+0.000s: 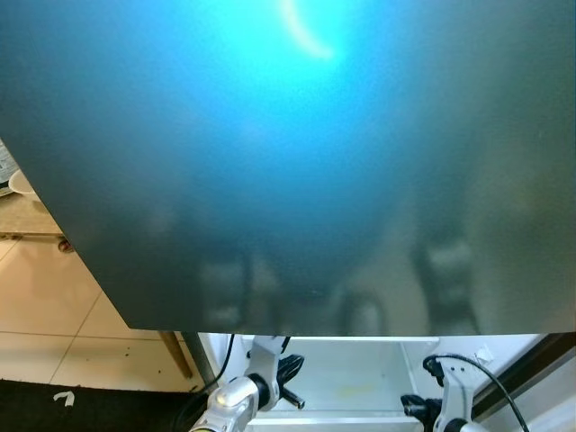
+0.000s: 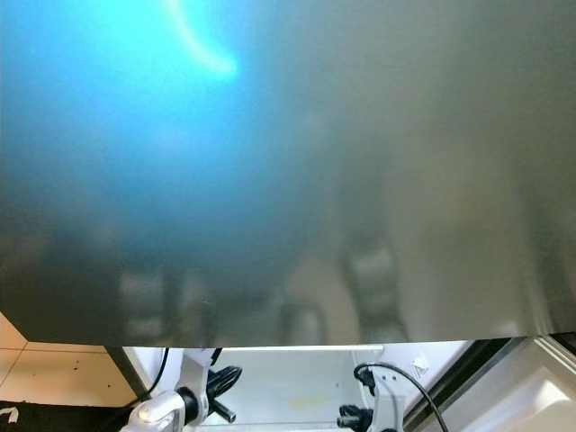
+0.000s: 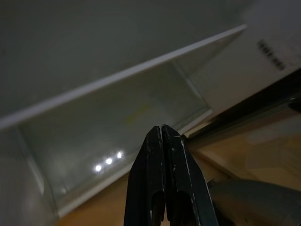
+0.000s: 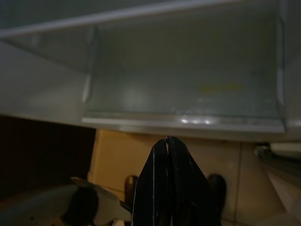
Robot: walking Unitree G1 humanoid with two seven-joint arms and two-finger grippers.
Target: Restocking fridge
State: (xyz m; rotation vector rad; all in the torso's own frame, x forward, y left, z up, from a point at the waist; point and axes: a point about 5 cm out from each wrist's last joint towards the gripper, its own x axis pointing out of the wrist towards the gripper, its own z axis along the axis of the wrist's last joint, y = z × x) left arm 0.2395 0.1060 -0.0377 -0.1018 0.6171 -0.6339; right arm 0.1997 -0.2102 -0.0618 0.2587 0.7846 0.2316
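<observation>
Left claw low before the fridge, fingers pressed together, holding nothing. Right claw likewise, tips together, empty, above tan floor tiles. Just beyond both: clear fridge drawer, white-rimmed, faint yellow smear on its bottom. Above and farther: grey fridge door, glossy, blue glare near its top edge. Wooden furniture leg stands beside the door's left edge.
</observation>
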